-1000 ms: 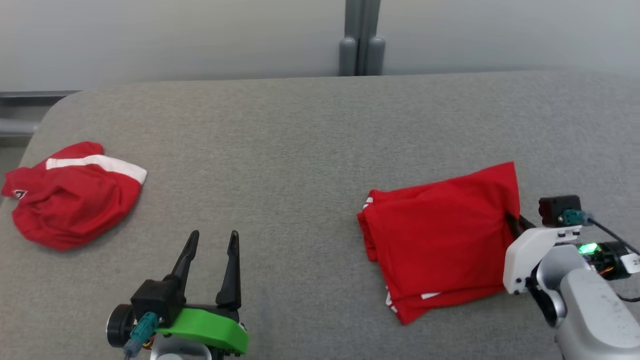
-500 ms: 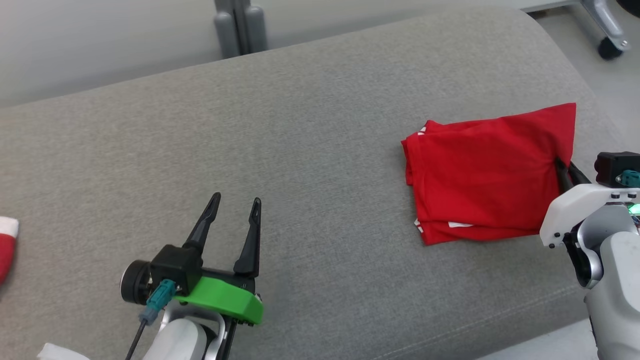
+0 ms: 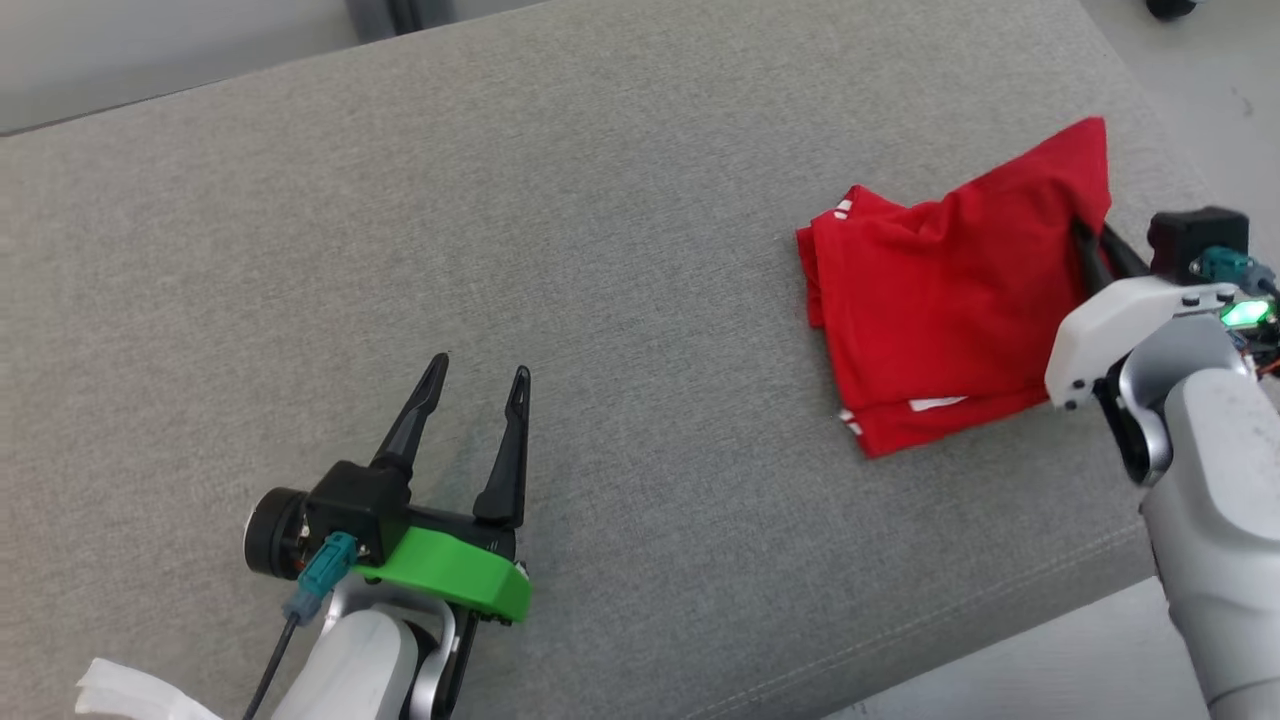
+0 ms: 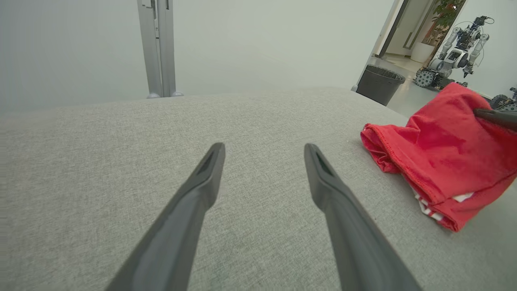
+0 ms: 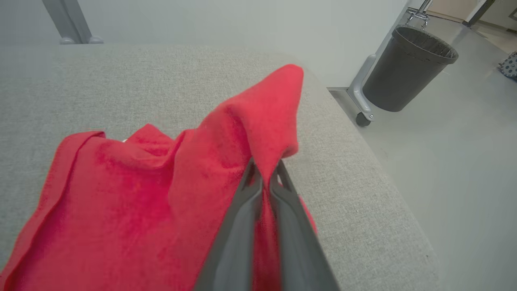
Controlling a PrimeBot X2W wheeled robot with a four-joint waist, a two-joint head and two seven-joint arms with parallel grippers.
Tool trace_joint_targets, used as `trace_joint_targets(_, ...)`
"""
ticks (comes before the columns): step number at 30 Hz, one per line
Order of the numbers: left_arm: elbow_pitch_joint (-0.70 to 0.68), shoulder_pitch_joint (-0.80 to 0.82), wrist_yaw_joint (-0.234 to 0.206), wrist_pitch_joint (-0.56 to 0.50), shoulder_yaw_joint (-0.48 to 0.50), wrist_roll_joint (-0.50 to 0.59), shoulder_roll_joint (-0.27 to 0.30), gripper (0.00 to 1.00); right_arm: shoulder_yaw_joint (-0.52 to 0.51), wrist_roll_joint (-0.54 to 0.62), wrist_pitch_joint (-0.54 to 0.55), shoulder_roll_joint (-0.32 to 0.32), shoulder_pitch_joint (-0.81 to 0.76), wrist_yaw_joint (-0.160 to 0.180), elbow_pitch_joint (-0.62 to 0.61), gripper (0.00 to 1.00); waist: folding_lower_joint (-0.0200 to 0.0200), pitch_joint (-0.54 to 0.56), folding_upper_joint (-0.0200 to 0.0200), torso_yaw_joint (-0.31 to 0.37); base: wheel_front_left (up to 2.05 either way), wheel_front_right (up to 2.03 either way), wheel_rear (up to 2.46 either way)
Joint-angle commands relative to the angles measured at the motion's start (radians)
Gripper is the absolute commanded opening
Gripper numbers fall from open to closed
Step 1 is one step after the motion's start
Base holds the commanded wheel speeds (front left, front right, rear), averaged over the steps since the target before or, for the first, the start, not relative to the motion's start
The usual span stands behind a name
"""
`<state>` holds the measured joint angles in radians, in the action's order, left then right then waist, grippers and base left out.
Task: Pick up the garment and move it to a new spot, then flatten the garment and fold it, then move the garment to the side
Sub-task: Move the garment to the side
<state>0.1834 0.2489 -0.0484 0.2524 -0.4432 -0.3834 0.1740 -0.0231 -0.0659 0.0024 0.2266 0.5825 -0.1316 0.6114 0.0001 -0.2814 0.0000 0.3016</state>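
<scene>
The right end effector [image 3: 1088, 238] is gripping a lifted corner of the folded red cloth garment [image 3: 930, 300] lying left of it. Dragging low and slowly is looking wisest; the left end effector [image 3: 480, 366] is standing open.

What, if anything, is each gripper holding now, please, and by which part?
The right gripper is shut on the folded red garment, pinching its right edge just below the lifted corner. The left gripper is open and holds nothing.

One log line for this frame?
phase: move folded garment aside | right gripper: shut on garment, edge lifted | left gripper: open, empty, over cushion
</scene>
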Motion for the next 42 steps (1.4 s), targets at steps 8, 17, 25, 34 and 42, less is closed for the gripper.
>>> trace_joint_targets(8, -0.002, 0.031, -0.001, 0.010, 0.009, -0.002, -0.012, 1.00, -0.055, 0.066, 0.013, 0.134, 0.194, 0.002, 0.097, 0.00, -0.0001, -0.043, 0.0000, -0.136, 0.00, 0.00, 0.00)
trace_joint_targets(17, -0.005, 0.035, 0.004, 0.013, 0.015, 0.009, -0.011, 1.00, -0.159, 0.134, -0.043, 0.266, 0.248, 0.002, 0.204, 0.00, -0.0001, -0.082, 0.0000, -0.224, 0.00, 0.00, 0.00)
trace_joint_targets(25, 0.000, 0.019, 0.003, 0.013, 0.016, 0.011, -0.010, 1.00, -0.310, 0.287, -0.168, 0.257, 0.236, 0.002, 0.252, 1.00, -0.0001, -0.073, 0.0000, -0.233, 0.00, 0.00, 0.00)
trace_joint_targets(34, 0.006, 0.009, 0.005, 0.013, 0.024, 0.005, -0.006, 1.00, -0.266, 0.331, -0.214, 0.153, 0.274, 0.002, 0.292, 1.00, -0.0001, -0.022, 0.0000, -0.199, 0.00, 0.00, 0.00)
trace_joint_targets(42, 0.013, -0.012, 0.005, 0.012, 0.075, -0.024, -0.023, 1.00, -0.133, 0.215, -0.259, 0.078, 0.258, 0.002, 0.287, 1.00, -0.0001, 0.100, 0.0000, -0.207, 0.00, 0.00, 0.00)
